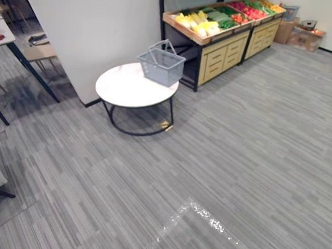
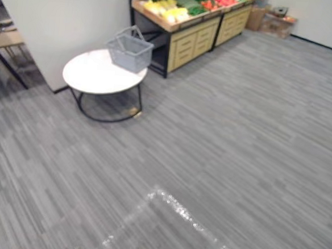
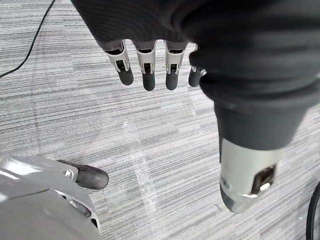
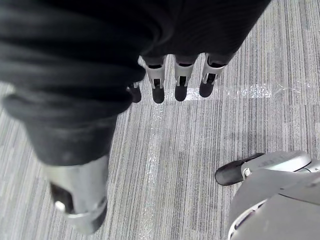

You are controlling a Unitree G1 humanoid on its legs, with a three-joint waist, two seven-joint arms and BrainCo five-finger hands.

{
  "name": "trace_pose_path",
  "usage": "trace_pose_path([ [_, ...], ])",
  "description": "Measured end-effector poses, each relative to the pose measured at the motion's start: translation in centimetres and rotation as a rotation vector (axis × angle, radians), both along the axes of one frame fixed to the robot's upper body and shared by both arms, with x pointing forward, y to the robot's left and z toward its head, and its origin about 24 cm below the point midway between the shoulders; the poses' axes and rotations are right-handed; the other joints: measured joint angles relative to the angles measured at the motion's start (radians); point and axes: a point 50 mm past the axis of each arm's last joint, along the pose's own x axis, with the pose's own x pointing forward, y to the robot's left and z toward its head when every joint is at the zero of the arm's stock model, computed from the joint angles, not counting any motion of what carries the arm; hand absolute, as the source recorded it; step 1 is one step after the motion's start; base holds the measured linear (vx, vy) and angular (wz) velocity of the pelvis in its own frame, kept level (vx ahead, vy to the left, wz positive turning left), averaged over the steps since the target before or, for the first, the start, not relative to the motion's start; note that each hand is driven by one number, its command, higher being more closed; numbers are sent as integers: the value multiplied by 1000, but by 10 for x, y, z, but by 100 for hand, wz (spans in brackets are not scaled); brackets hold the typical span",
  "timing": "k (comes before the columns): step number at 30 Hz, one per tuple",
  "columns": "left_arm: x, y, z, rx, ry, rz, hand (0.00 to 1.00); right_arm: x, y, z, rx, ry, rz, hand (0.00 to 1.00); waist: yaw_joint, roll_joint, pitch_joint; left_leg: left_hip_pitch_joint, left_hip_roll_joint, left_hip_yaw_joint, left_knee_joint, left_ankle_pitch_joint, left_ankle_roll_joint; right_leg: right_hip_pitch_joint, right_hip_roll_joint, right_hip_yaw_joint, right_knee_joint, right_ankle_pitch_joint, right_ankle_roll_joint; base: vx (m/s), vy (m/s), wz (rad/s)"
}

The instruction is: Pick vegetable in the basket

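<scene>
- Grey basket (image 1: 160, 66) sits on the round white table (image 1: 123, 88), at its far edge.
- Vegetables (image 1: 200, 24) lie just behind the table.
- Left hand (image 3: 149, 70) and right hand (image 4: 182, 82): fingers loose, holding nothing.

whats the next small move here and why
Probably a step forward toward the round table. The grey basket on it and the vegetables on the wooden stand lie well across the grey floor. The left robot hand and right robot hand hang open above it, holding nothing, so reaching now looks pointless.
</scene>
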Motion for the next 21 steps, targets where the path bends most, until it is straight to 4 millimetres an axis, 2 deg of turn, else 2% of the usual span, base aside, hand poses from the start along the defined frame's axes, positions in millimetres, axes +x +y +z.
trace_pose_path([
  [6,-2,0,0,-5,-12,33,0,6,1,1,-13,-14,25,0,-2,10,10,7,5,2,-1,-4,-6,3,4,-3,-1,0,0,-19,-31,-2],
  [14,-2,-2,-1,-14,-6,4,0,12,3,1,-11,-23,57,0,-4,-3,18,7,4,7,-2,-4,-6,4,3,-4,-6,-1,-1,-5,-3,0],
  [21,3,-3,0,6,-10,-17,0,14,4,1,-12,-29,62,0,-8,1,24,8,5,8,-2,-7,-10,14,5,-6,-18,0,-1,0,0,0],
])
